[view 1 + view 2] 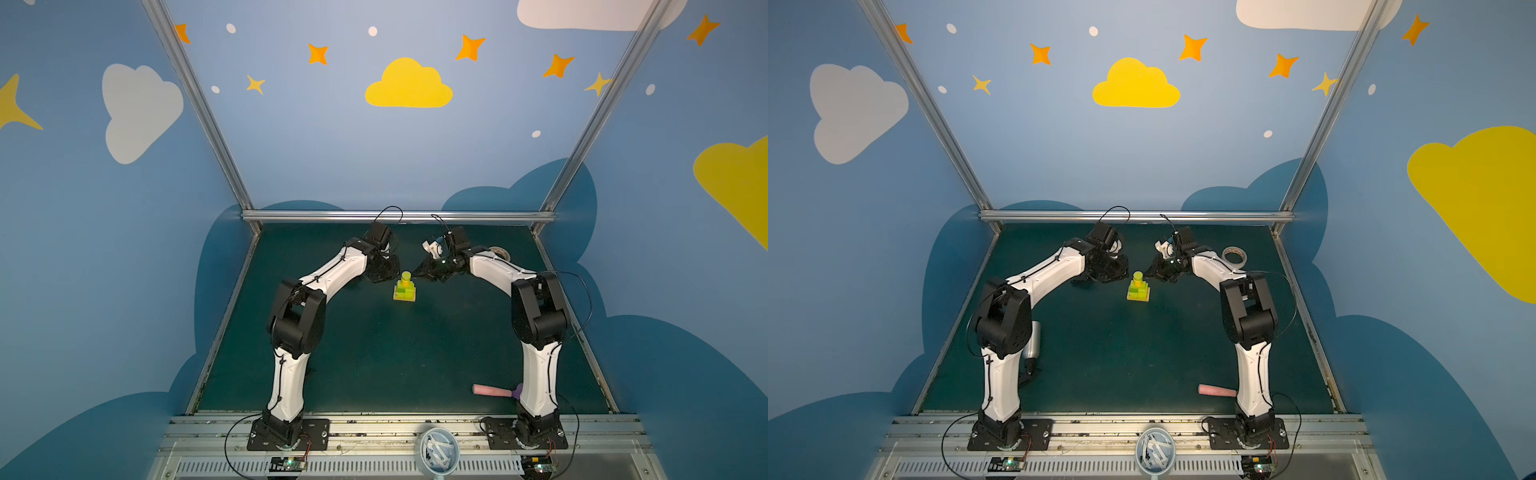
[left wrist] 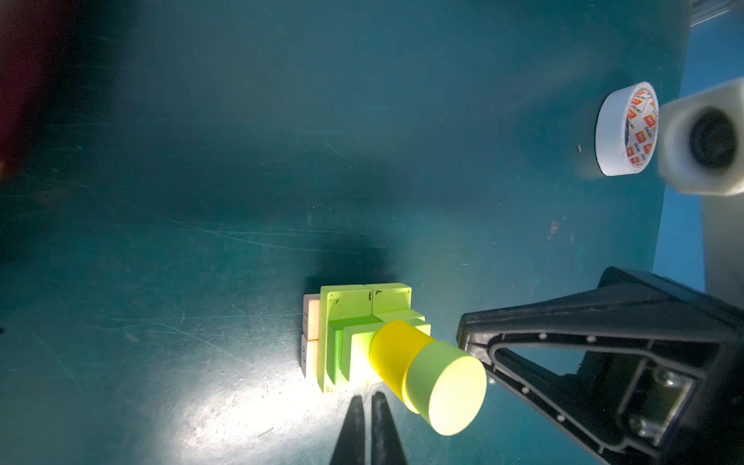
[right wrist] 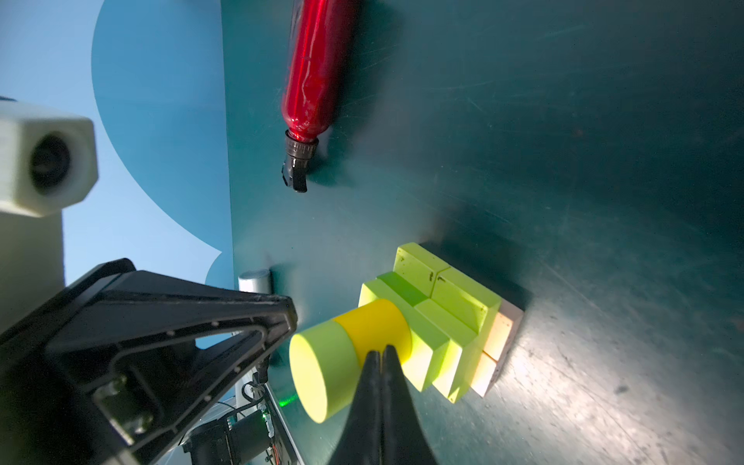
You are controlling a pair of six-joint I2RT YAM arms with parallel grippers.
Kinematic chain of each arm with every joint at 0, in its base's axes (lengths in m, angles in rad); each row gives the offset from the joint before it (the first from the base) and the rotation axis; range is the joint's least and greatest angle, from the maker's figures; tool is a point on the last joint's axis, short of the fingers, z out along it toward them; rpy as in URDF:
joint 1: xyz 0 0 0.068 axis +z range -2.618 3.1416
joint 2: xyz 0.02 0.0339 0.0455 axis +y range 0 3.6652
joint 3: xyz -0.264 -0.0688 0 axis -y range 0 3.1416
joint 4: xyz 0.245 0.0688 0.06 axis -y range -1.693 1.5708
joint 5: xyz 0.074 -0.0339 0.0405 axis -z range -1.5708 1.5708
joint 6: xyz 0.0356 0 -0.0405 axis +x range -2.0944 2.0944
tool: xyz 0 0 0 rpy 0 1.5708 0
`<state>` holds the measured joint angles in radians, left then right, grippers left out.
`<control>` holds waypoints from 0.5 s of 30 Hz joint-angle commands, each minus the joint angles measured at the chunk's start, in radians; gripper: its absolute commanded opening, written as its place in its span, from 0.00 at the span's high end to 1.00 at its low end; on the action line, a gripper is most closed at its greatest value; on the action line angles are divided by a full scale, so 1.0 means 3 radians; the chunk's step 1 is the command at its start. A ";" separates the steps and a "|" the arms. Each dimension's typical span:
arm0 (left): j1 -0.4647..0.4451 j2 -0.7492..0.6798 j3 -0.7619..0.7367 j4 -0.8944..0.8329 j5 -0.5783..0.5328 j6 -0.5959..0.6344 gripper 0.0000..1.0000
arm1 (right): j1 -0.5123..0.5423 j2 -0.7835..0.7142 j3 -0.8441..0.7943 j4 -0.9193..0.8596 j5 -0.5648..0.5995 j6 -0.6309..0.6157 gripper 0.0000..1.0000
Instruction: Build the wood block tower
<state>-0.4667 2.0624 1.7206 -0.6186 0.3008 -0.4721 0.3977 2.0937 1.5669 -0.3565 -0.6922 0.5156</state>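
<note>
Tower [image 1: 405, 287] up — left end effector [image 2: 367, 398], right end effector [image 3: 380, 352] closed, empty; bowl [image 1: 419, 444]: white pieces.

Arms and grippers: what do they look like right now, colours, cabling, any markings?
The left arm and right arm have white moulded shells between black joint housings, with thin black cables looping along them. The left gripper and right gripper are black: tapering pointed fingers on triangular open frames dotted with small screws. No markings show.

On the dark green mat [image 1: 374, 365], a white tape roll [image 1: 1235, 254] lies at two o'clock, a pink-handled purple tool [image 1: 494, 390] at four o'clock, and a glossy red tool [image 3: 318, 68] with a black tip lies flat.
</note>
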 commanded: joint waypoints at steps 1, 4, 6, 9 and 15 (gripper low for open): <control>0.0007 -0.0079 -0.0029 -0.0027 -0.0011 0.0010 0.92 | 0.0013 -0.0152 0.0081 -0.0041 0.0011 -0.0041 1.00; 0.0012 -0.0081 -0.0029 -0.0027 -0.0005 0.0009 0.92 | 0.0014 -0.0152 0.0080 -0.0049 0.0001 -0.0041 1.00; 0.0010 -0.0078 -0.0028 -0.0024 -0.0005 0.0009 0.92 | 0.0014 -0.0153 0.0079 -0.0049 0.0006 -0.0036 1.00; 0.0010 -0.0075 -0.0029 -0.0024 -0.0003 0.0012 0.92 | 0.0014 -0.0148 0.0079 -0.0044 0.0005 -0.0036 1.00; 0.0010 -0.0066 -0.0019 -0.0024 0.0005 0.0010 0.92 | 0.0014 -0.0154 0.0085 -0.0045 -0.0003 -0.0038 1.00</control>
<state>-0.4667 2.0628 1.7206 -0.6186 0.3016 -0.4717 0.3977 2.0937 1.5669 -0.3573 -0.6922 0.5156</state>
